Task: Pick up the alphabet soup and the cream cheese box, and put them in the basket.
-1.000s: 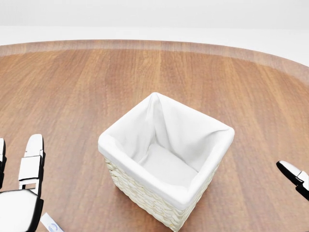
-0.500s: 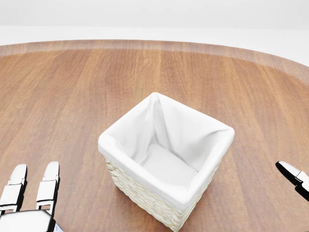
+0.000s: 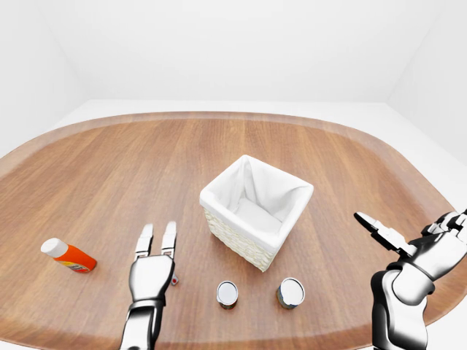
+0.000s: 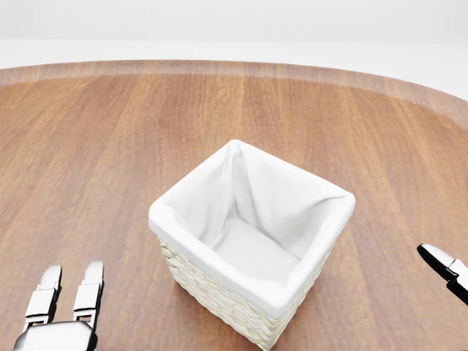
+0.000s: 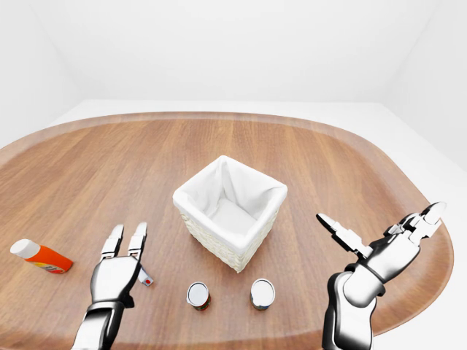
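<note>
left hand (image 3: 152,271) lower, hiding cream cheese box (image 5: 146,279)

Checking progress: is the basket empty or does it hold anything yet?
Empty: the basket shows only its white lining; both cans stand outside on the table.

Bright, even, shadowless light; renders sharp throughout, with wide-angle bending in both eye views.

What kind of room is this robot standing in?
Not a real room, it seems: a bare, computer-rendered test scene. Blank white walls surround one rounded wooden table holding a cloth-lined wicker basket, two cans and an orange bottle.
</note>
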You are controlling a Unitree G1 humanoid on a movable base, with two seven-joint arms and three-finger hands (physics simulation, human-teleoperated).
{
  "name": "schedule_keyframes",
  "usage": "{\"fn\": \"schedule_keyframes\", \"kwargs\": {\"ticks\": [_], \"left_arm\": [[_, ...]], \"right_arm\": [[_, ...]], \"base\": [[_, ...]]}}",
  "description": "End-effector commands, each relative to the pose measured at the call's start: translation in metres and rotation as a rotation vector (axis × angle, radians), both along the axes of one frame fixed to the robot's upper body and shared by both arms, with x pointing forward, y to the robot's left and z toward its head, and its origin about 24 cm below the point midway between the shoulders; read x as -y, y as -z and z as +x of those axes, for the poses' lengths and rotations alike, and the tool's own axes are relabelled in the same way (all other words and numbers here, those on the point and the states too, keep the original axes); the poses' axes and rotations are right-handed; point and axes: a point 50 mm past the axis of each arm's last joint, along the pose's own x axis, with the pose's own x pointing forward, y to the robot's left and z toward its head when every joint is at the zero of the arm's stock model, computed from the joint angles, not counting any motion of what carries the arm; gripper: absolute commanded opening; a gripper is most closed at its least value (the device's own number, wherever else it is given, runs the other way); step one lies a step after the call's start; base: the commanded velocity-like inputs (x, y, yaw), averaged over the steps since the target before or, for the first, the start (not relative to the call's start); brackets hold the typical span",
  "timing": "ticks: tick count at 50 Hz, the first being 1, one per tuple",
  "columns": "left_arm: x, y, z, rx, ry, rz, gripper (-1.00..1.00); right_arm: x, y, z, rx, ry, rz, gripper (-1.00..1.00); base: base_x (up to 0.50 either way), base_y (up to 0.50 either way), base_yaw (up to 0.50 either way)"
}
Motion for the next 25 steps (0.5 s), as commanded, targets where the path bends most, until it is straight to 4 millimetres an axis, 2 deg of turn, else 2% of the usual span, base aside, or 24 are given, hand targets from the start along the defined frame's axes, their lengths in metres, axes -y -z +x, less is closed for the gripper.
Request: {"fn": "schedule_keyframes", "kwargs": {"ticks": [1, 11, 25], "left_arm": [[-0.006, 0.019, 0.009, -0.052, -0.017, 0.002, 1.0], [-0.009, 0.037, 0.018, -0.103, -0.032, 0.006, 1.0], [-0.015, 0.052, 0.029, -0.135, -0.046, -0.008, 1.0]], "right_arm": [[0.0, 0.0, 0.0, -0.001, 0.0, -0.001, 1.0], [-0.001, -0.002, -0.001, 0.007, 0.001, -0.004, 1.0], [0.0, -0.001, 0.0, 0.003, 0.0, -0.002, 1.0]], "base": [[0.0, 0.0, 0.0], [0.0, 0.0, 0.0], [0.0, 0.0, 0.0]]}}
